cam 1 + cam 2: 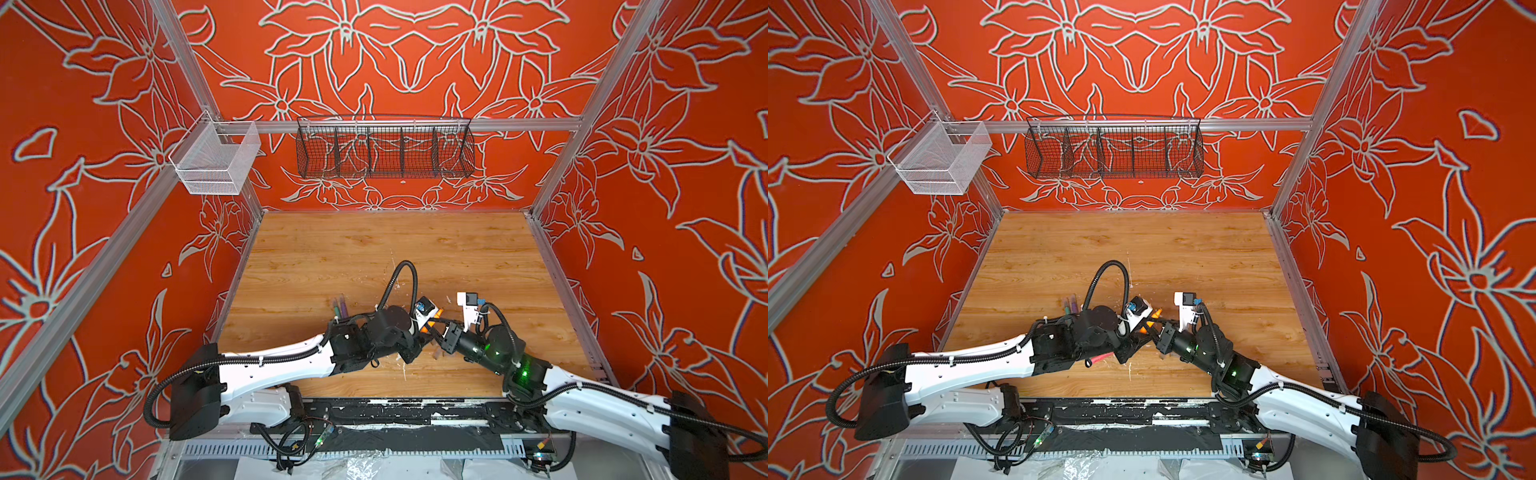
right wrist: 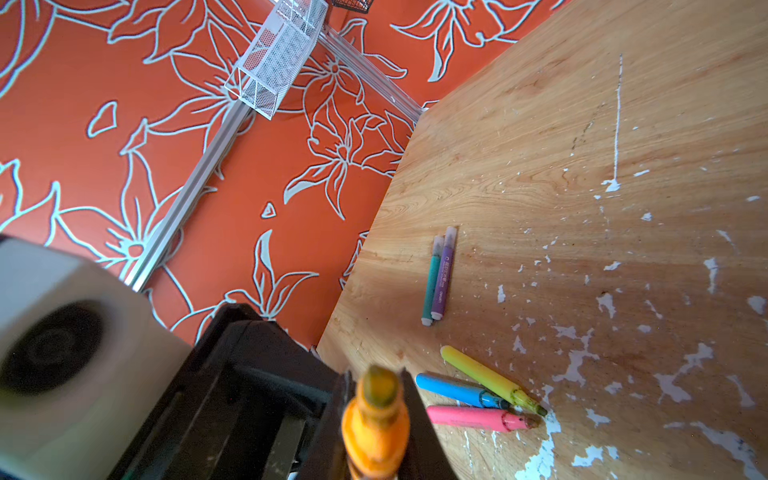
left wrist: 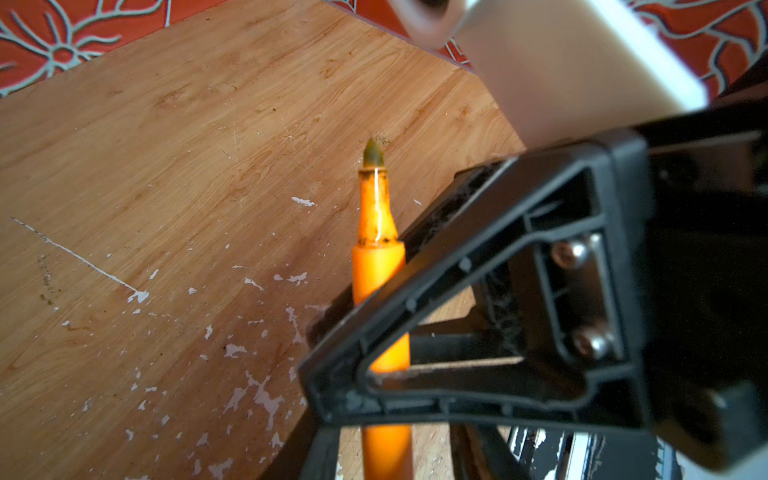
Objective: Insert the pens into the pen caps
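An uncapped orange pen (image 3: pixel 378 266) hangs above the table between both grippers. My right gripper (image 2: pixel 376 382) is shut on its barrel, and one of its black fingers (image 3: pixel 457 291) crosses the pen in the left wrist view. My left gripper (image 3: pixel 386 453) stands open around the pen's lower end, with wood showing on both sides. In both top views the grippers (image 1: pixel 426 334) (image 1: pixel 1152 328) meet at the table's middle front. Green (image 2: pixel 431 280) and purple (image 2: pixel 444 272) pens lie capped side by side. Yellow (image 2: pixel 486 378), blue (image 2: pixel 455 390) and pink (image 2: pixel 473 417) pens lie uncapped. I see no loose pen caps.
White flecks (image 2: pixel 575 361) are scattered over the wooden table (image 1: pixel 374 249). A white mesh basket (image 1: pixel 216 160) hangs on the left wall's rail and a black wire basket (image 1: pixel 384 151) on the rail above the table's far edge. Patterned red walls close in three sides.
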Controlling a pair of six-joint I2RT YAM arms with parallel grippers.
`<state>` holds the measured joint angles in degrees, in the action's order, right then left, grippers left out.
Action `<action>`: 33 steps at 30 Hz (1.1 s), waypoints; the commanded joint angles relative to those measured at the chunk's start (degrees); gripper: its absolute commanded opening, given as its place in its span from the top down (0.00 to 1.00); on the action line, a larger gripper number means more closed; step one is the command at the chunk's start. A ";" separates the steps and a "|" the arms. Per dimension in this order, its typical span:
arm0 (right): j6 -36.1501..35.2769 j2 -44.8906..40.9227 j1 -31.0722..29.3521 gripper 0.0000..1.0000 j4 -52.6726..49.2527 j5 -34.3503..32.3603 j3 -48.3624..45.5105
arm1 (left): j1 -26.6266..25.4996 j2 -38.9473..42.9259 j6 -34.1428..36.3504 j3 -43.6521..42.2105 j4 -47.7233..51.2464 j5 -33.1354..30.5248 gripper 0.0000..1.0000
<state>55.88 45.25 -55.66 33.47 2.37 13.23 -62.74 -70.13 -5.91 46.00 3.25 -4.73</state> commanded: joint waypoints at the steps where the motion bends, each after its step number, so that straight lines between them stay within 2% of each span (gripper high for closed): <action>1: 0.81 0.10 -1.50 1.00 3.15 0.35 0.85 | -0.28 0.80 1.21 -0.45 -3.57 -0.37 0.60; 6: 1.18 -0.11 -2.51 1.00 4.56 0.26 0.40 | -0.28 1.39 1.25 -1.16 -4.67 -0.36 0.61; 15: 3.07 3.31 -5.89 1.00 11.82 -1.07 -1.11 | -0.28 3.82 1.34 -2.93 -6.15 -0.81 0.76; 16: 2.97 3.82 -6.27 1.00 12.36 -1.27 -1.04 | -0.28 3.86 1.34 -2.85 -6.10 -0.88 0.79; 18: 2.89 4.67 -6.82 1.00 13.08 -1.66 -1.02 | -0.28 3.61 1.34 -2.71 -5.93 -0.98 0.96; 19: 2.70 4.97 -7.00 1.00 13.20 -1.92 -0.97 | -0.28 3.45 1.43 -2.59 -5.90 -1.18 1.00; 21: 2.33 4.87 -7.10 0.99 12.73 -2.57 -0.93 | -0.15 3.11 0.96 -2.28 -5.62 -2.06 1.00; 25: 1.14 1.20 -7.10 0.65 6.93 -5.96 -0.95 | 2.54 3.18 -1.61 -2.34 -5.64 -0.66 1.00; 28: -0.62 -4.36 -7.09 0.48 -3.55 -10.73 0.41 | 7.70 4.16 -5.31 -2.98 -5.25 3.27 1.00; 30: -1.24 -8.45 -7.10 0.44 -9.92 -14.27 0.97 | 11.36 5.43 -8.13 -4.53 -5.98 4.85 1.00; 33: -1.99 -15.16 -7.10 0.43 -27.59 -21.12 5.13 | 14.58 7.58 -10.34 -7.40 -7.33 2.56 1.00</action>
<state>55.16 33.80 -62.39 22.70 -10.55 14.33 -49.91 -64.79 -12.64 40.62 -1.72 -2.44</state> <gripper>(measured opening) 0.564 0.149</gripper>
